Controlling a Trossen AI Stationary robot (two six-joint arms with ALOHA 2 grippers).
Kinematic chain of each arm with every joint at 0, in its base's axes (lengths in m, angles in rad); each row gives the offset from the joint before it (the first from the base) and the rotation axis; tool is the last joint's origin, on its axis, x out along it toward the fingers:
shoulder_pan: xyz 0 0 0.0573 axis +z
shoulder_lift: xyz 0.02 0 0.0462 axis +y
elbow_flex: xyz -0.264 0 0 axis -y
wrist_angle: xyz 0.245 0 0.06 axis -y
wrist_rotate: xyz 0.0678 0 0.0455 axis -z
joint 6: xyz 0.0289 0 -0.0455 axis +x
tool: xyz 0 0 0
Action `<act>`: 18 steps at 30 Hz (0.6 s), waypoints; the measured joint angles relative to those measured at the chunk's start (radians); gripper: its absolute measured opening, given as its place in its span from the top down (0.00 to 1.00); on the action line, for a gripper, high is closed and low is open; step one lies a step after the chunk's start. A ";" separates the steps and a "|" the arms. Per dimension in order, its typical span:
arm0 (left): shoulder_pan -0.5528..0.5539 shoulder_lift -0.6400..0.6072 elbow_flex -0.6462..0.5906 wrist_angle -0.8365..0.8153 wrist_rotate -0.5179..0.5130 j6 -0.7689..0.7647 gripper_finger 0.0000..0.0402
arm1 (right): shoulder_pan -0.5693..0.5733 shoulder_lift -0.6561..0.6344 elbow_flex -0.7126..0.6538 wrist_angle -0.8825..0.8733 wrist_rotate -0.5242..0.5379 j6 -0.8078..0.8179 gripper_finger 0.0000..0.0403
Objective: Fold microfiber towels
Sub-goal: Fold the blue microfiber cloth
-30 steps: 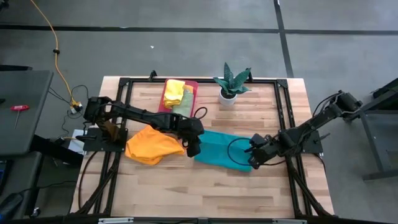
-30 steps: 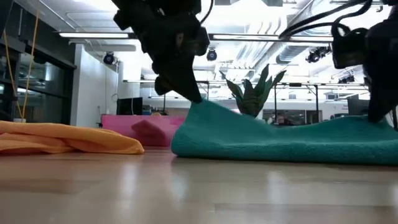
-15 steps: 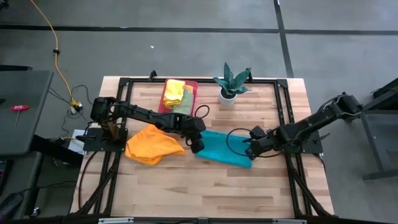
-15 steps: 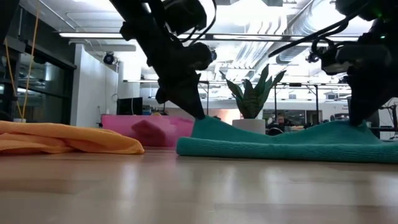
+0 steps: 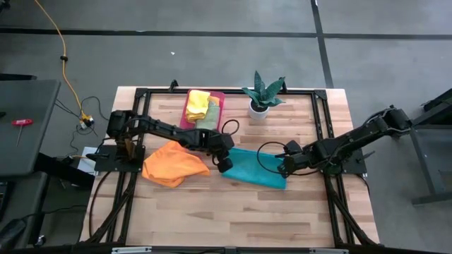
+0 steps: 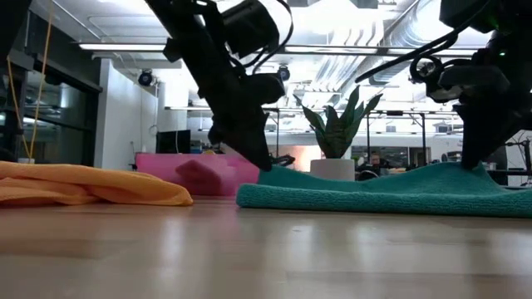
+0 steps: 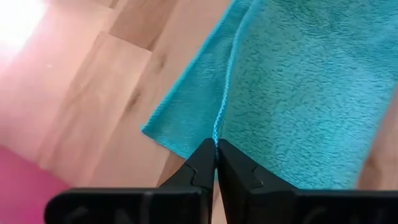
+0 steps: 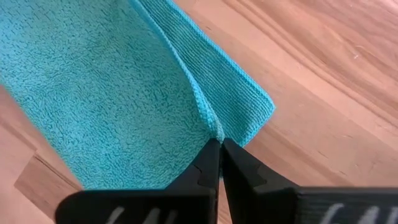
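The teal towel (image 5: 256, 169) now lies flatter beside the orange towel (image 5: 174, 164). Left end effector (image 5: 224, 165) and right end effector (image 5: 284, 168), lowered, each pinch a corner: fold nearly laid.

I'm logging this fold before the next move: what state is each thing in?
teal towel: doubled over flat on the table, both ends pinched.
left gripper: shut on teal towel's edge.
right gripper: shut on teal towel's edge.
orange towel: crumpled, unfolded, untouched.
yellow towel: folded, lying in the pink tray.
light green towel: in the tray beside it.
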 joint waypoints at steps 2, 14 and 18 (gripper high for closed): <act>-0.001 0.000 0.000 0.001 -0.031 0.007 0.97 | 0.000 0.000 0.000 0.000 0.000 0.001 1.00; 0.025 0.000 0.000 0.025 -0.046 0.033 0.86 | 0.000 0.000 0.000 -0.004 0.035 0.025 0.82; 0.061 -0.006 0.003 0.012 -0.027 0.034 0.78 | -0.010 0.000 0.000 -0.035 0.064 0.027 0.65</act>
